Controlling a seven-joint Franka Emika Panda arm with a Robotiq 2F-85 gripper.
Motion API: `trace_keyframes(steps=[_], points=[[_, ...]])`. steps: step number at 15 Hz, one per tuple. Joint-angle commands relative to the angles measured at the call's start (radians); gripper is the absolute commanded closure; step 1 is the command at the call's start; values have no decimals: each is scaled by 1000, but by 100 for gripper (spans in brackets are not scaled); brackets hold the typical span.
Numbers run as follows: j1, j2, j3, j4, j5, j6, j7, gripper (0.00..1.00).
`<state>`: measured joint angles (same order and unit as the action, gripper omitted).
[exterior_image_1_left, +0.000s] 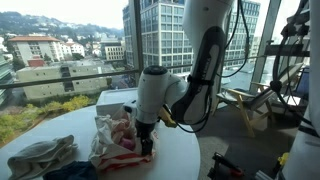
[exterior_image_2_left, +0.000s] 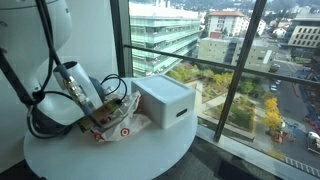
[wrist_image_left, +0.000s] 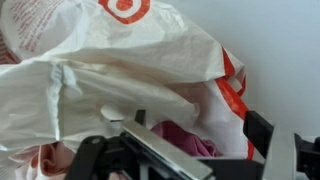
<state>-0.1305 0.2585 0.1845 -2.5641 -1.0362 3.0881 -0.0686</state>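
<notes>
Wrist view sets the gripper (wrist_image_left: 200, 148), fingers released wide, above the plastic bag (wrist_image_left: 110, 70) at lower centre: an approach step, likely needing descent onto the pink contents (wrist_image_left: 183, 133).

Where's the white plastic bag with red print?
In both exterior views the bag lies on the round white table, under the end effector, beside the white box.

A: What sits on the round white surface (exterior_image_2_left: 150, 155)?

B: 1 crumpled white plastic bag (exterior_image_2_left: 118, 127) with red print, and 1 white box (exterior_image_2_left: 165, 100) just beside it, on the window (exterior_image_2_left: 250, 70) side.

A: And the arm (exterior_image_2_left: 45, 50)?

B: It bends down from the left. Its jaws reach the bag's top, with black cables (exterior_image_2_left: 38, 118) looping beside it. They're spread.

A: Outside?

B: Buildings and trees.
</notes>
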Motion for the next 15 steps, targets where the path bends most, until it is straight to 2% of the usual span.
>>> trace_keyframes(steps=[1,4,9,15], points=[[10,7,18,28,15,-46,-48,0],[28,10,-6,64,-43,-74,-26,0],[25,40,-18,95,-86,-44,-11,0],[29,99,-6,113,-87,-78,-27,0]])
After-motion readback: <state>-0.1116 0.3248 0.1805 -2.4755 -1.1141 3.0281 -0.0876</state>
